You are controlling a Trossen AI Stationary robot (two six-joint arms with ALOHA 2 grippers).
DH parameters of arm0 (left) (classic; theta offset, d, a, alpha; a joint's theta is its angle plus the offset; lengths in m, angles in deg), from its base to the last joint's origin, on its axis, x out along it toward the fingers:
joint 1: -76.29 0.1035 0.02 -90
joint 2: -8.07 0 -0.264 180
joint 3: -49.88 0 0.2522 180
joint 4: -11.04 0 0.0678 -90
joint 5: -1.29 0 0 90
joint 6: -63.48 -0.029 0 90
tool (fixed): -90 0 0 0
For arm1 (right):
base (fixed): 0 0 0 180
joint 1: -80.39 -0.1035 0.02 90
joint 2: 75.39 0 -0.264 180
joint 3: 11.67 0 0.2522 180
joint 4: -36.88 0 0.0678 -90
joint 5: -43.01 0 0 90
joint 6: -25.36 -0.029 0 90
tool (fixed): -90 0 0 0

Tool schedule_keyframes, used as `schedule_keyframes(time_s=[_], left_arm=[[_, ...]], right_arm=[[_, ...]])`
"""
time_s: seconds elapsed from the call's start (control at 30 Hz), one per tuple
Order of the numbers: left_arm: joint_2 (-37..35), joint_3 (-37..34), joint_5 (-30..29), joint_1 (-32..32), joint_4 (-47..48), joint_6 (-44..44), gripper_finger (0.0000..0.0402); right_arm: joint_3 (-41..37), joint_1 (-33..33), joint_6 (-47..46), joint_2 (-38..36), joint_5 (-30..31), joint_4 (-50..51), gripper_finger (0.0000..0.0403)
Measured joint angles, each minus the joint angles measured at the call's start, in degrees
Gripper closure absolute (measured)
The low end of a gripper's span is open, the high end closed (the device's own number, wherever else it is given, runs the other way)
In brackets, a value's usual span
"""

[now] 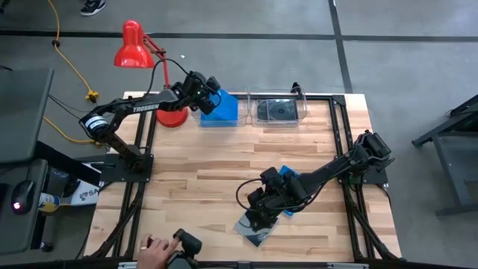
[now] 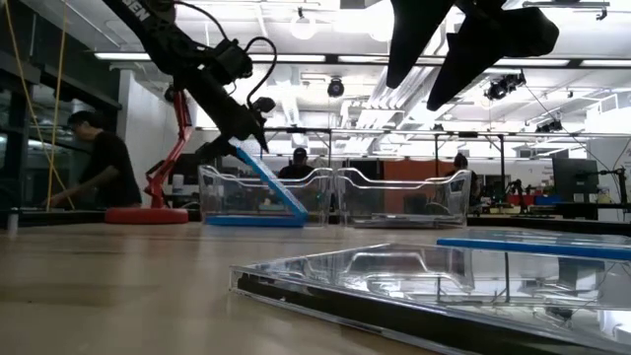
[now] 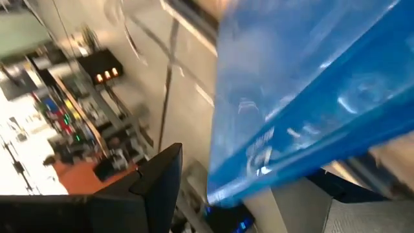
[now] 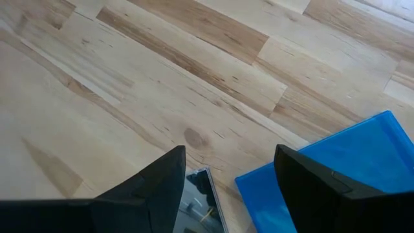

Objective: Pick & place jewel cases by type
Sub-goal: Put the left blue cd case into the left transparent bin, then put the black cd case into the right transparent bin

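Our left gripper (image 1: 203, 93) hangs over the left bin (image 2: 222, 182) at the far edge of the table (image 1: 202, 187), jaws spread wide and gripping nothing. A blue case (image 2: 268, 182) leans inside that bin, tilted, its upper edge near the gripper and its lower edge down to the right on another blue case (image 2: 242, 221) lying flat on the bin floor. Its long axis runs as a slope from upper left to lower right in the low view. We judge the risk here to be that the leaning case stays propped against the wall or slides crooked instead of lying flat, and that the fingers catch its raised edge as they lift away.

Our right gripper (image 1: 261, 209) hovers near the front of the table, fingers (image 4: 152, 194) apart and empty, straddling a clear case (image 1: 254, 228) and a blue case (image 1: 287, 179) that lie flat and close together. We think a descent here could pinch both, or push one into the other, since they lie so near. The right bin (image 1: 278, 110) holds a dark case (image 1: 276, 112) lying flat.
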Motion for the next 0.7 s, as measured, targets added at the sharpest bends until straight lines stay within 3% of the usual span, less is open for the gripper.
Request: schedule_keyframes(time_s=[0.27, 0.53, 0.7], left_arm=[[0.00, 0.00, -7.58, 1.09, -1.03, -0.01, 0.0187], [0.00, 0.00, -3.46, -1.30, -1.14, -0.03, 0.0187], [0.02, 0.00, -4.61, -3.19, -3.69, -1.83, 0.0188]], right_arm=[[0.00, 0.00, 0.03, 0.00, -0.33, 0.01, 0.0183], [0.00, 0.00, 0.03, 0.00, -0.35, -0.02, 0.0183], [0.00, 0.00, 0.03, 0.00, -0.35, -0.02, 0.0183]])
